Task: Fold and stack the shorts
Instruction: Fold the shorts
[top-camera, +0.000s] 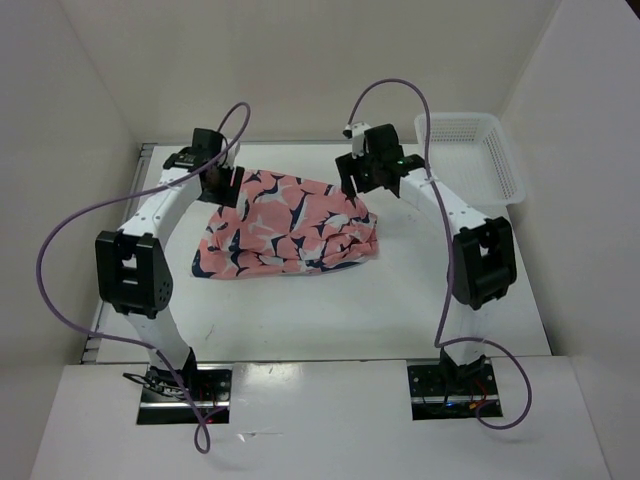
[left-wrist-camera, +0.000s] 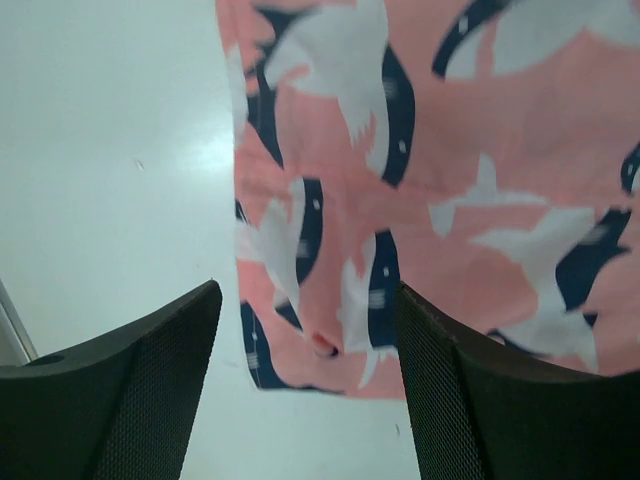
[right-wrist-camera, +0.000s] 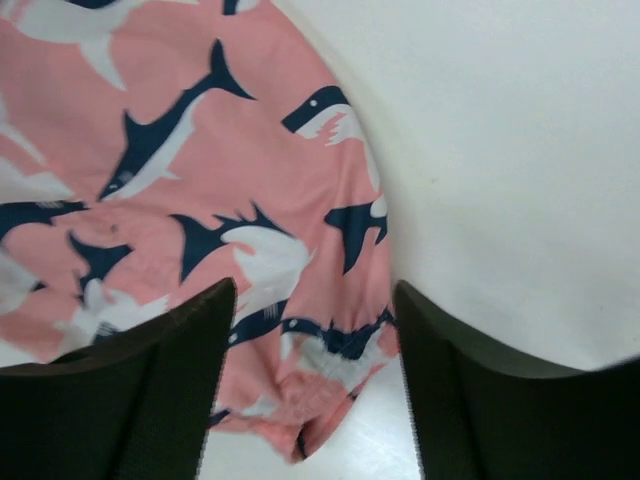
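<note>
The shorts (top-camera: 290, 235) lie rumpled on the table (top-camera: 330, 310); we hold our left gripper (left-wrist-camera: 308, 292) and right gripper (right-wrist-camera: 315, 290) over their far corners, jaws apart, empty.

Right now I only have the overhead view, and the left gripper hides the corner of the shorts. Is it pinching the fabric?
Observer: No. The left wrist view shows the left gripper open, with the shorts lying flat on the table beneath it.
Operator: Where is it relative to the edge of the fabric?
Observer: It straddles the edge. One finger hangs over bare table and the other over cloth.
Operator: And the right one?
Observer: Open too. The right wrist view shows the right gripper above a bunched, crumpled corner of the shorts.
</note>
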